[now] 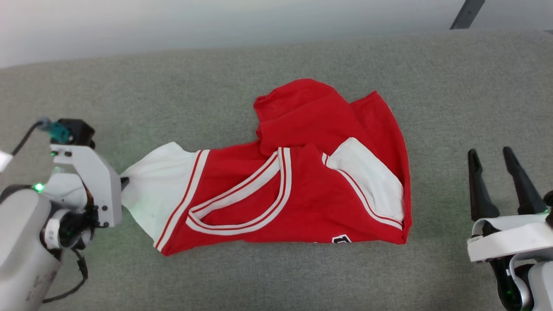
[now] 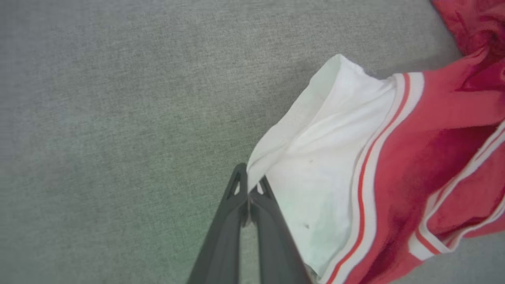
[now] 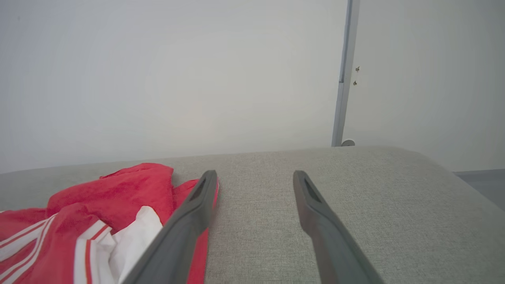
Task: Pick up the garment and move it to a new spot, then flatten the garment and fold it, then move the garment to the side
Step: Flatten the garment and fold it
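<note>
The garment (image 1: 302,190), a bright red jersey with white double-stripe trim and white panels, lies crumpled and partly spread across the middle of the grey fabric surface (image 1: 268,280). A bit of black-and-white print peeks out at its near edge. My left gripper (image 1: 124,181) is shut on the pointed corner of the garment's left white panel, which is pulled taut toward it. The left wrist view shows the gripper (image 2: 248,179) pinching that white corner of the garment (image 2: 394,157). My right gripper (image 1: 490,152) stands open to the right of the garment, apart from it. In the right wrist view the gripper (image 3: 255,174) holds nothing, and the garment (image 3: 118,193) lies to its left.
The grey surface ends at a pale wall (image 1: 216,21) along the back. A grey post (image 3: 343,79) stands against the wall behind the surface's far right corner. Bare fabric stretches left of the garment, in front of it and to its right.
</note>
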